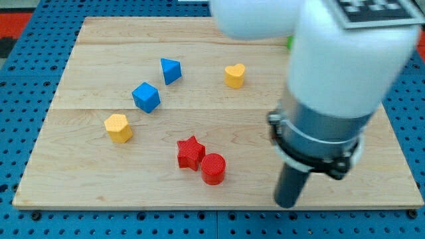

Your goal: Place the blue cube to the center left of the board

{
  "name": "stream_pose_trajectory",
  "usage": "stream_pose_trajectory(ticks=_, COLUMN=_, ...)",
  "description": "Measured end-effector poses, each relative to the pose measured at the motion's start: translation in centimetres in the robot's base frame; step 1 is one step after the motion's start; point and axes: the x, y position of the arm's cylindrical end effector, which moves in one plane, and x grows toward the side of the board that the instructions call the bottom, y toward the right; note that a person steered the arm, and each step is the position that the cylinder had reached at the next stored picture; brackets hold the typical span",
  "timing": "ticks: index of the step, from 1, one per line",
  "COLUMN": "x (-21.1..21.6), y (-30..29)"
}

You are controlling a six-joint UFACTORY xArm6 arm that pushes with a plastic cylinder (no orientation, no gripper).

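Blue cube (pixel 146 97) sits left of the board's (pixel 86 46) middle, between the blue wedge (pixel 170 70) and the yellow block (pixel 119 128). My tip (pixel 287 201) rests near the view's bottom right, well apart from the cube, touching no block, nothing held. The red star (pixel 190 153) and red cylinder (pixel 213 168) lie between them.

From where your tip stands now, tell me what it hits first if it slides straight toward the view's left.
Probably the red cylinder: my tip sits to its right and slightly lower, so it might only graze it or slip below. Depth is unclear.
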Motion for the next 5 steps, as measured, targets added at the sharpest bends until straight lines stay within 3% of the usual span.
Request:
stream_pose_trajectory(ticks=1, x=-4.6, y=3.1)
stream_pose_trajectory(ticks=2, x=-9.3, y=-0.1)
stream_pose_trajectory(ticks=3, x=-12.6, y=-8.2)
stream_pose_trajectory(ticks=5, x=-18.8, y=-18.0)
